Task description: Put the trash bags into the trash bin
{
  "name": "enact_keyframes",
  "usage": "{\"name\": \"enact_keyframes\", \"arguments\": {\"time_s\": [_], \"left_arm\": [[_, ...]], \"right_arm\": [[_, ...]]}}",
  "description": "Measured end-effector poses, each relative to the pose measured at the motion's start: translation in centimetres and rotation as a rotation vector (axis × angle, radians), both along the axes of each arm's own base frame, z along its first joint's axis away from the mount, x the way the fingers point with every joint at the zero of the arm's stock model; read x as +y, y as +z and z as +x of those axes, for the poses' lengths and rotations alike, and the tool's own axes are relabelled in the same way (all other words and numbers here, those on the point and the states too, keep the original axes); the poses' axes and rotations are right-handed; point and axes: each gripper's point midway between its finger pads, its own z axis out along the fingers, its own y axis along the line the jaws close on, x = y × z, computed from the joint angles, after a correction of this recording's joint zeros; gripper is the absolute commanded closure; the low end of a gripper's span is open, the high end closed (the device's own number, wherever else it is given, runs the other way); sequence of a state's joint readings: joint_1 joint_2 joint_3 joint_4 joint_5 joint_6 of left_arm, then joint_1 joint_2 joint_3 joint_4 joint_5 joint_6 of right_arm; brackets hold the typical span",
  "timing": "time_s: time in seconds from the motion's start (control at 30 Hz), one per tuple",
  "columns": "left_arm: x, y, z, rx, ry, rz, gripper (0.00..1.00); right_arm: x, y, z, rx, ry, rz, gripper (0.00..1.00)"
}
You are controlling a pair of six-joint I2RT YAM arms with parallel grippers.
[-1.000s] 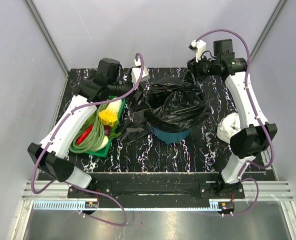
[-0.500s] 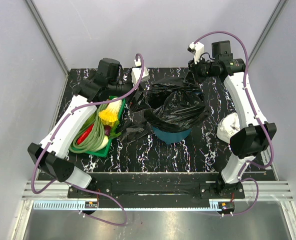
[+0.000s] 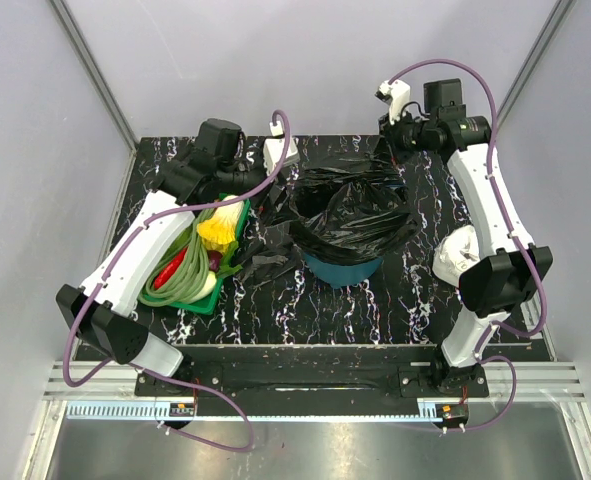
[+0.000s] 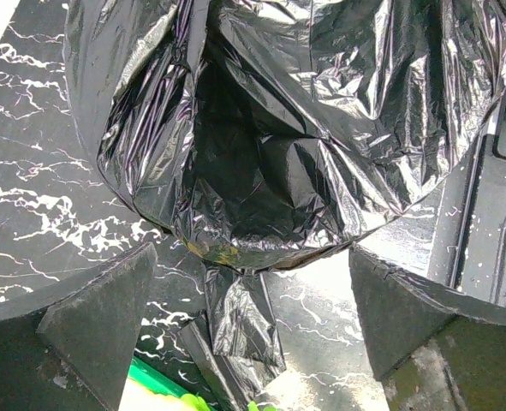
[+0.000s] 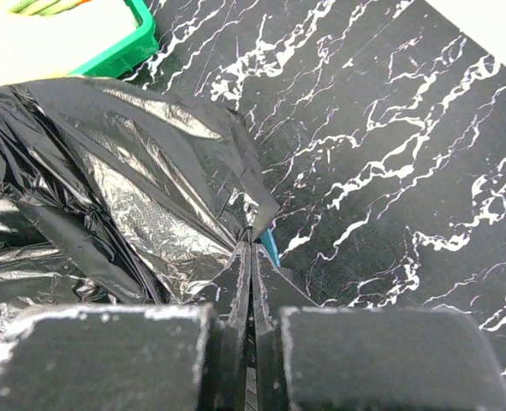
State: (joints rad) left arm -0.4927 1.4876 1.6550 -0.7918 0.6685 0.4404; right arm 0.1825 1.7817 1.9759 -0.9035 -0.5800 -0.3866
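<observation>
The big trash bag (image 3: 350, 205) drapes over the trash bin (image 3: 343, 270) at centre frame, mouth gaping. The right gripper (image 5: 251, 257) is pinched tight on its far rim edge, upper right. The left gripper (image 4: 248, 257) is spread wide, holding nothing, at the bag's left edge. The small folded bag (image 4: 235, 330) lies flat between bin and green tray (image 3: 207, 303).

Glossy, crinkled black plastic bag (image 4: 321, 128); smooth teal plastic bin (image 3: 341, 271); glossy marbled tabletop (image 5: 389, 128).

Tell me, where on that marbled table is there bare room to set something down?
Bare table runs along the near edge, in front of the trash bin. Another patch lies between bin and white bundle. Crowded: between green tray and bin.
</observation>
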Motion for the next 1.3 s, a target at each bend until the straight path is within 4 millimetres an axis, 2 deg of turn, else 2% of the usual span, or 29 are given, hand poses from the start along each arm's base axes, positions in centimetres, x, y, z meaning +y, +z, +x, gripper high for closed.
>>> {"name": "enact_keyframes", "arguments": {"time_s": [0.4,0.53,0.87,0.97,1.07,1.17,1.2,1.23,1.3], "left_arm": [[-0.2,-0.4,-0.2,-0.003,-0.016,0.008,0.01],[-0.9,-0.5,-1.1,-0.013,-0.054,0.019,0.01],[-3.6,-0.1,-3.5,-0.048,-0.167,0.049,0.01],[-4.5,0.1,-4.1,-0.069,-0.190,0.070,0.01],[-5.3,0.5,-4.9,-0.093,-0.213,0.081,0.01],[-5.7,0.8,-5.3,-0.103,-0.221,0.084,0.01],[-5.6,0.9,-5.2,-0.107,-0.215,0.087,0.01],[-5.5,1.0,-5.0,-0.109,-0.209,0.089,0.01],[-5.4,1.0,-4.9,-0.113,-0.201,0.093,0.01]], "right_arm": [[-1.2,3.4,2.0,-0.116,-0.098,-0.028,1.00],[-1.4,4.2,3.0,-0.151,-0.115,-0.035,1.00],[-1.3,2.2,7.6,-0.150,-0.143,-0.066,1.00],[-1.2,1.3,8.6,-0.145,-0.146,-0.076,0.97],[-1.2,0.4,9.0,-0.129,-0.145,-0.083,0.89],[-1.2,0.4,8.6,-0.116,-0.140,-0.083,0.72],[-1.1,0.6,8.4,-0.112,-0.137,-0.079,0.60],[-1.1,0.8,8.2,-0.109,-0.138,-0.077,0.54],[-1.2,1.3,7.3,-0.097,-0.135,-0.076,0.48]]}}
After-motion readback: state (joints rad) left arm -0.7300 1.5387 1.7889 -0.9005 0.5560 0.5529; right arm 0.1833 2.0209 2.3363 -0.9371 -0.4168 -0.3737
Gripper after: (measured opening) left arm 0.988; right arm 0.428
